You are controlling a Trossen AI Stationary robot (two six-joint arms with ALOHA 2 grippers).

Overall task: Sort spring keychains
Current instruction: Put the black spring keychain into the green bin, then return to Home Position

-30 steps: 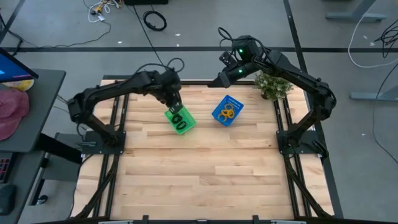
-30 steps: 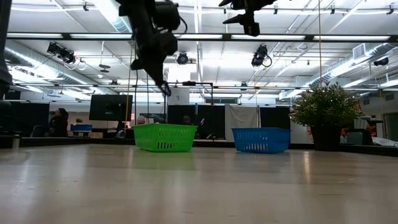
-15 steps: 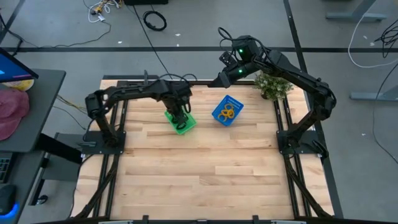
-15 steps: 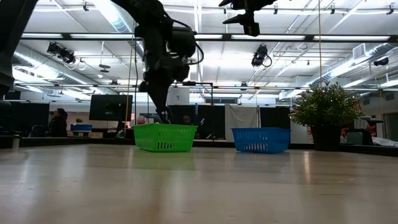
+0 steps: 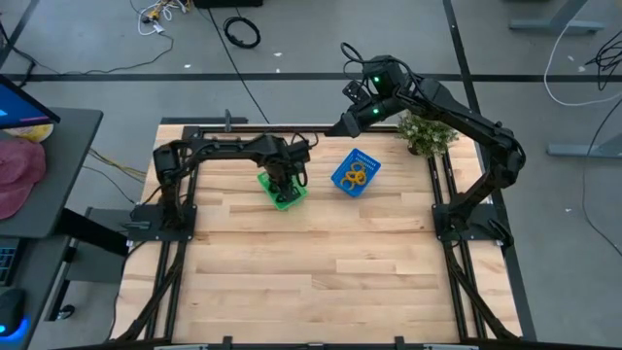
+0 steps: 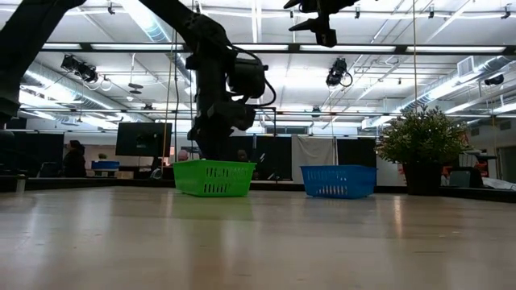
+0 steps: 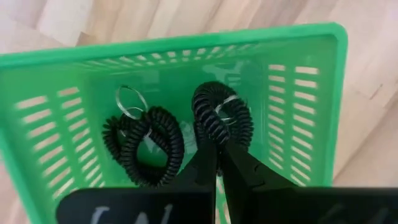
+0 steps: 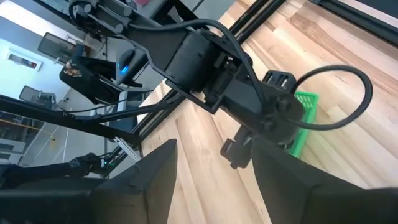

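Note:
My left gripper (image 7: 216,154) points down inside the green basket (image 5: 288,195), shut empty just over a black spring keychain (image 7: 221,116). A second black keychain (image 7: 144,147) lies on the basket floor beside it, its metal ring against the far wall. Orange keychains (image 5: 356,176) lie in the blue basket (image 5: 342,179). In the low view the left arm reaches down behind the rim of the green basket (image 6: 214,177). My right gripper (image 5: 343,123) hangs open, high over the table's far edge. My left gripper's shut fingertips are at the black keychain's coil, at the near side of its loop (image 7: 210,132), with nothing between them. The fingers come from above, pointing down. The coil sits low in the green basket; whether it rests on the floor I cannot tell.
The blue basket (image 6: 339,180) stands to the right of the green one with a gap between them. A potted plant (image 5: 426,132) stands at the far right corner. The bare wooden tabletop (image 5: 321,262) spreads toward the near edge.
My left gripper has gone down from above the green basket into it, and the arm has folded lower over the table's far left part. The right arm has kept still.

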